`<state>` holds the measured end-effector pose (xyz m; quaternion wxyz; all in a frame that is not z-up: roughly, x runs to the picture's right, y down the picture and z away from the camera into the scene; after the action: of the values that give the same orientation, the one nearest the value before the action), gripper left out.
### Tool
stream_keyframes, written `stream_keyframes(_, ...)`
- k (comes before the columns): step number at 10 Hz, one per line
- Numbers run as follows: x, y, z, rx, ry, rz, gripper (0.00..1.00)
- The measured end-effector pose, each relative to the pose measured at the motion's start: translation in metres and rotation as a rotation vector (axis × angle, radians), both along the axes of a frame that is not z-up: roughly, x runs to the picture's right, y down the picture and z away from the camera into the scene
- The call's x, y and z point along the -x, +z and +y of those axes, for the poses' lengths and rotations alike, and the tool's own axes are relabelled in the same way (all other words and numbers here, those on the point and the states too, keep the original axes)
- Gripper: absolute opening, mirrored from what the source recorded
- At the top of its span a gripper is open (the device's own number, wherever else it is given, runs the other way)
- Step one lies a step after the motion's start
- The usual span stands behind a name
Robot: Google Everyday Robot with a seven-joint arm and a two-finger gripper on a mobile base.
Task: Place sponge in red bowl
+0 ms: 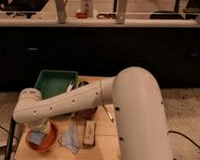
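Down in the red bowl [47,140], perhaps flat, the sponge [36,137]; tool [40,128] just above, grip unclear.

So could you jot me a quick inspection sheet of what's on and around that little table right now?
Surface: small wooden table, light top.
Job's things: red bowl at the front left corner; a pale bluish block, likely the sponge, sits in it.
Clutter: green tray at the back left; crumpled bluish packet and a flat bar in front; a dark round item partly hidden under the arm.
Grippers: gripper down over the red bowl, mostly hidden by the white arm.
Cables: dark cable on the floor, right.
Surroundings: dark cabinets behind, counter with bottle above.
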<state>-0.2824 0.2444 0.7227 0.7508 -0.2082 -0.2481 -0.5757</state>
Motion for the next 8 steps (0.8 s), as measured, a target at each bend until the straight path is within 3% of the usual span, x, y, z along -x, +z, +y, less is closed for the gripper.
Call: stream_keyframes(8,-0.0063,-0.004,-0.0052,0.001,0.014,-0.001,0.8)
